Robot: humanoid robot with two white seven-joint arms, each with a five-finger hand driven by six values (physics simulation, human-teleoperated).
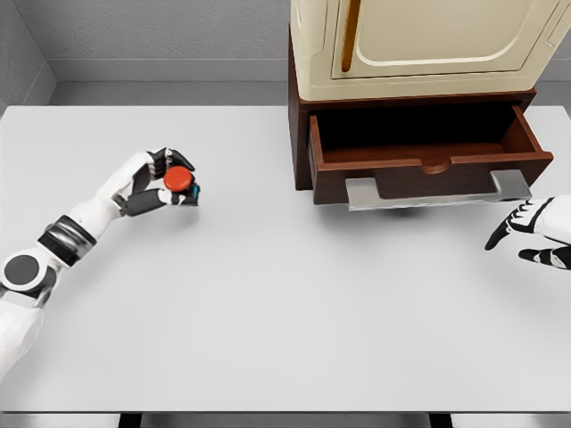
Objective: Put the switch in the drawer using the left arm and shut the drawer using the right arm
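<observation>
Near the counter's left edge, left hand [165,183] grips the switch [179,180]; a loose hold risks dropping it short of the open drawer [428,147]. Right hand [526,234] idle, fingers spread.

A red-buttoned switch [180,180] is held in the left hand at table left; the brown drawer [426,150] stands pulled open.

You see a pale grey table [268,312]; everything else is placed by it. On its left part, the switch [181,181] shows a red-orange cap over a black body with a teal edge, in the left hand [159,183], black-fingered on a white arm with a grey and black wrist band. At its back right, the drawer [428,156] is reddish brown, dark inside, with a silver-grey handle [437,190], under a cream cabinet [428,45] bearing an amber strip. At its right edge, the right hand [526,227] is white with black fingers.
</observation>
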